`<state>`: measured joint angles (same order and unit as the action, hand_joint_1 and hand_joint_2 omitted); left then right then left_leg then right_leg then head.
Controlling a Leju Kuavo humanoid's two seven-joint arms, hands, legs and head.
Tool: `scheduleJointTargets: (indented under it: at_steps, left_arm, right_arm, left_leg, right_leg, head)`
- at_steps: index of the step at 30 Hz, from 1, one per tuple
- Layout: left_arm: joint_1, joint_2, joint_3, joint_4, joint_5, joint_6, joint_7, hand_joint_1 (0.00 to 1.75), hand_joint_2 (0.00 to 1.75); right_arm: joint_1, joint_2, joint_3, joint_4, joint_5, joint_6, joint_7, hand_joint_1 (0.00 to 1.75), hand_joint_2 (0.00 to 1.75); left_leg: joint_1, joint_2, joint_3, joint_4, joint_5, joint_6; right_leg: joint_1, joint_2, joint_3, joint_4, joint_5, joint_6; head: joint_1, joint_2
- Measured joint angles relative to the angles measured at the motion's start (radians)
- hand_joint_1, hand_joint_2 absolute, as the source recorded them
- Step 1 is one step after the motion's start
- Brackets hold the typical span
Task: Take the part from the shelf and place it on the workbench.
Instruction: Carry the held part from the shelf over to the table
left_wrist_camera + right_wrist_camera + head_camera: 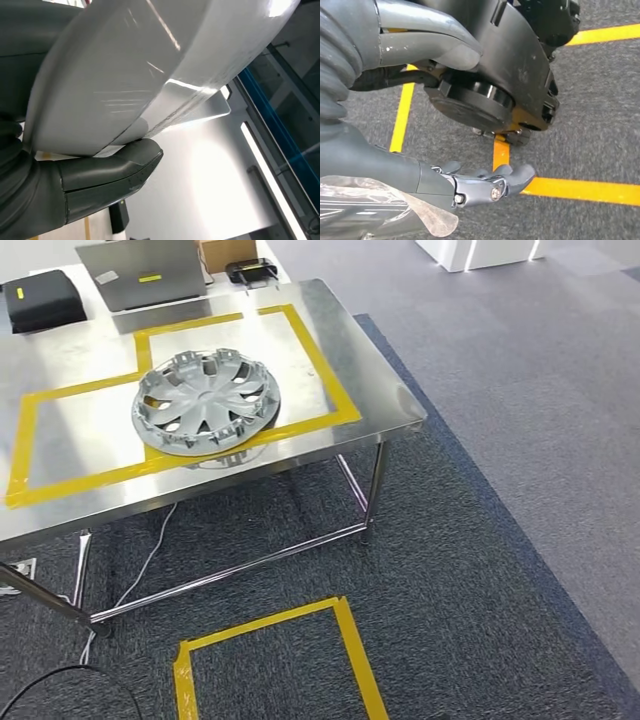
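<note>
The right hand (433, 185) has a grey ribbed cover, dark grey fingers with metal screws, and clear plastic wrap.

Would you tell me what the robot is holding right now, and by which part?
The left hand grips a glossy silver part at its edge, thumb underneath; the right hand holds nothing.

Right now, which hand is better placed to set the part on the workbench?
Probably the left hand: its thumb presses a silver part. The right hand hangs over floor tape, grip unclear.
</note>
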<state>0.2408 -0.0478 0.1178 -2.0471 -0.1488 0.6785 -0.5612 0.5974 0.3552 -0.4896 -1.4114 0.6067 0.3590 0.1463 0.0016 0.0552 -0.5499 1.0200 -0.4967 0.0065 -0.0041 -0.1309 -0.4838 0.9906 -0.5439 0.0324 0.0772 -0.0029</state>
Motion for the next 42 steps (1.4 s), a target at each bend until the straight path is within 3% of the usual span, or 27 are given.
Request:
scheduleJointTargets:
  at_steps: [1,3,5,6,7,8,10,11,12,14,16,17,18,20,21,22,26,42]
  left_arm:
    - [-0.005,0.0,-0.019,0.001,-0.011,0.008,0.004,1.75,1.75]
    - [-0.016,-0.001,-0.049,0.003,-0.021,0.015,0.009,1.75,1.75]
    - [-0.024,-0.001,-0.069,0.004,-0.024,0.018,0.013,1.75,1.75]
    - [-0.026,-0.001,-0.076,0.006,-0.025,0.018,0.016,1.75,1.75]
    - [-0.026,-0.001,-0.081,0.007,-0.025,0.019,0.017,1.75,1.75]
    - [-0.026,-0.001,-0.086,0.008,-0.026,0.02,0.017,1.75,1.75]
    - [-0.026,-0.002,-0.093,0.011,-0.026,0.02,0.016,1.75,1.75]
    - [-0.025,-0.002,-0.096,0.011,-0.024,0.021,0.013,1.75,1.75]
    - [-0.025,-0.002,-0.097,0.012,-0.02,0.021,0.01,1.75,1.75]
    - [-0.019,-0.002,-0.097,0.012,-0.007,0.021,-0.001,1.75,1.75]
    - [-0.008,-0.001,-0.096,0.013,0.002,0.022,-0.012,1.75,1.75]
    - [-0.003,0.0,-0.095,0.013,0.003,0.022,-0.015,1.75,1.75]
    - [0.0,0.001,-0.095,0.013,0.003,0.023,-0.015,1.75,1.75]
    - [0.004,0.003,-0.094,0.013,0.004,0.023,-0.016,1.75,1.75]
    - [0.007,0.004,-0.094,0.013,0.005,0.023,-0.016,1.75,1.75]
    - [0.011,0.004,-0.094,0.013,0.006,0.023,-0.016,1.75,1.75]
    - [0.015,0.004,-0.092,0.013,0.003,0.023,-0.014,1.75,1.75]
    - [0.017,-0.002,-0.088,0.013,-0.022,0.022,0.011,1.75,1.75]
  right_arm:
    - [0.002,0.0,0.003,-0.007,-0.006,0.001,0.005,0.0,1.75]
    - [0.004,0.0,0.008,-0.018,-0.012,0.001,0.008,0.0,1.75]
    - [0.01,0.0,0.01,-0.022,-0.015,0.001,0.011,0.0,1.75]
    - [0.014,0.0,0.011,-0.022,-0.016,0.001,0.013,0.0,1.75]
    - [0.017,0.0,0.011,-0.022,-0.015,0.001,0.015,0.0,1.75]
    - [0.019,0.0,0.012,-0.023,-0.013,0.003,0.015,0.0,1.75]
    - [0.022,0.0,0.012,-0.023,-0.005,0.009,0.015,0.0,1.75]
    - [0.024,0.0,0.012,-0.023,-0.001,0.012,0.016,0.0,1.75]
    - [0.026,0.0,0.012,-0.023,-0.001,0.013,0.016,0.0,1.75]
    - [0.031,0.0,0.016,-0.024,-0.01,0.007,0.019,0.0,1.75]
    - [0.036,0.0,0.023,-0.028,-0.026,-0.006,0.026,0.0,1.75]
    - [0.037,0.0,0.026,-0.03,-0.035,-0.012,0.03,0.0,1.75]
    - [0.039,0.0,0.028,-0.033,-0.043,-0.015,0.034,0.0,1.75]
    - [0.042,0.0,0.032,-0.035,-0.053,-0.018,0.039,0.0,1.75]
    - [0.042,0.0,0.034,-0.034,-0.055,-0.018,0.041,0.0,1.75]
    - [0.042,0.0,0.035,-0.034,-0.055,-0.017,0.041,0.0,1.75]
    - [0.04,0.0,0.037,-0.034,-0.044,-0.017,0.034,0.0,1.75]
    - [0.041,0.0,0.046,-0.035,-0.06,-0.036,0.021,0.0,1.75]
  left_leg:
    - [0.002,-0.01,0.0,-0.004,0.003,0.006]
    - [0.007,-0.03,0.001,-0.012,0.011,0.019]
    - [0.009,-0.05,-0.001,-0.013,0.014,0.025]
    - [0.008,-0.061,-0.002,-0.013,0.014,0.026]
    - [0.008,-0.074,-0.002,-0.013,0.013,0.027]
    - [0.008,-0.088,0.0,-0.013,0.013,0.027]
    - [0.008,-0.118,0.004,-0.012,0.011,0.025]
    - [0.007,-0.131,0.005,-0.011,0.009,0.023]
    - [0.007,-0.144,0.003,-0.008,0.007,0.019]
    - [0.011,-0.166,-0.006,-0.006,0.007,0.007]
    - [0.016,-0.182,-0.012,-0.007,0.01,-0.007]
    - [0.015,-0.167,-0.015,0.001,0.005,-0.013]
    - [0.013,-0.148,-0.014,0.004,0.008,-0.011]
    - [0.01,-0.107,-0.008,0.005,-0.004,0.006]
    - [0.009,-0.106,-0.003,-0.003,0.003,0.016]
    - [0.01,-0.107,0.0,-0.006,-0.001,0.017]
    - [0.011,-0.109,0.001,-0.011,0.01,-0.003]
    - [0.008,-0.109,0.0,-0.01,0.005,-0.007]
  right_leg:
    - [-0.002,0.004,0.004,0.0,-0.003,0.006]
    - [-0.005,0.057,-0.014,0.047,-0.037,0.017]
    - [-0.007,0.117,-0.085,0.181,-0.1,0.022]
    - [-0.007,0.126,-0.124,0.253,-0.122,0.022]
    - [-0.007,0.129,-0.154,0.299,-0.126,0.022]
    - [-0.007,0.13,-0.166,0.305,-0.108,0.021]
    - [-0.007,0.148,-0.133,0.196,-0.023,0.016]
    - [-0.009,0.177,-0.106,0.123,0.013,0.011]
    - [-0.012,0.203,-0.082,0.063,0.035,0.007]
    - [-0.012,0.234,-0.061,0.015,0.039,0.0]
    - [-0.013,0.217,-0.054,0.007,0.041,-0.009]
    - [-0.013,0.208,-0.052,0.004,0.042,-0.014]
    - [-0.013,0.201,-0.052,0.002,0.04,-0.013]
    - [-0.007,0.185,-0.053,0.005,0.031,-0.011]
    - [-0.006,0.179,-0.052,0.008,0.027,-0.01]
    - [-0.005,0.172,-0.05,0.009,0.025,-0.012]
    - [-0.003,0.164,-0.044,0.013,0.021,-0.015]
    - [-0.006,0.164,-0.042,0.01,0.018,-0.012]
  head:
    - [0.001,0.0]
    - [0.003,0.0]
    - [0.005,0.0]
    - [0.005,0.0]
    - [0.005,0.0]
    - [0.005,0.0]
    - [0.006,0.0]
    - [0.005,0.0]
    - [0.005,0.0]
    - [0.005,0.0]
    - [0.005,0.0]
    - [0.003,0.0]
    - [0.0,0.0]
    - [-0.004,0.0]
    - [-0.004,0.0]
    - [-0.004,0.0]
    - [-0.004,0.0]
    - [-0.004,0.0]
